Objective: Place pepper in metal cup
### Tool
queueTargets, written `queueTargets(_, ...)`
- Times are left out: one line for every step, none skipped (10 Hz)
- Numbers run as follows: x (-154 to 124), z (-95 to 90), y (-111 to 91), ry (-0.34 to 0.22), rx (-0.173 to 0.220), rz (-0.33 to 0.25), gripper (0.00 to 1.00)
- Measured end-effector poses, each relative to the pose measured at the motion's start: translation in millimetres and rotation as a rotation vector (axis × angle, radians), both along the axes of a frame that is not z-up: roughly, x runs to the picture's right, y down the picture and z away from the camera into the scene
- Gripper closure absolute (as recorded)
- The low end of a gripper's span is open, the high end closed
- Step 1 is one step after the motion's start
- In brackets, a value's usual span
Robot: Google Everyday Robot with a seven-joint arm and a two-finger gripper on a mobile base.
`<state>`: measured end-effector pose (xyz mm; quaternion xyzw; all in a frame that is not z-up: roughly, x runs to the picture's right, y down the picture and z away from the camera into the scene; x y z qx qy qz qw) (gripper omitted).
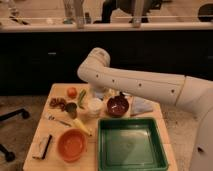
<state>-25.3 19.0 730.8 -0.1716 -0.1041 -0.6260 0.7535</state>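
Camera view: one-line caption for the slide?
White arm spans the wooden table, gripper hidden behind it; pepper lies near the metal cup, not yet inside.

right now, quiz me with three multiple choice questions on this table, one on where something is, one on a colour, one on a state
1. Where is the pepper?
A on the floor
B on the table, between the round fruit and the white tub
C held up in the air

2. The bowl nearest the front edge is
A orange
B blue
C white

3. The metal cup is
A upright
B tipped on its side
C upside down

Answers:
1 B, it lies flat between those two.
2 A, its whole inside shows orange.
3 A, its dark opening faces up.

The jaws are mostly hidden under the arm, over the back of the table.
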Motion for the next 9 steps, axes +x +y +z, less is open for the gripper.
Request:
queueTargets(-9, 4.8, 0, -0.010, -0.006, -0.022, 0.20)
queueTargets(-18, 9.9, 0, -0.018, -0.013, -0.041, 0.20)
queueTargets(-28, 16.8, 2, -0.024, -0.020, -0.062, 0.20)
queueTargets(-38, 25.2, 5, -0.028, -0.028, -0.082, 0.20)
queueTargets(-44, 31.6, 7, -0.030, -0.033, -0.089, 0.20)
queueTargets(-47, 33.8, 8, -0.031, -0.035, -0.093, 0.20)
queueTargets(-46, 33.7, 8, -0.028, -0.036, -0.094, 0.20)
queueTargets(-43, 33.5, 8, -0.022, -0.038, -0.093, 0.20)
queueTargets(-44, 33.3, 8, -0.024, -0.038, -0.094, 0.20)
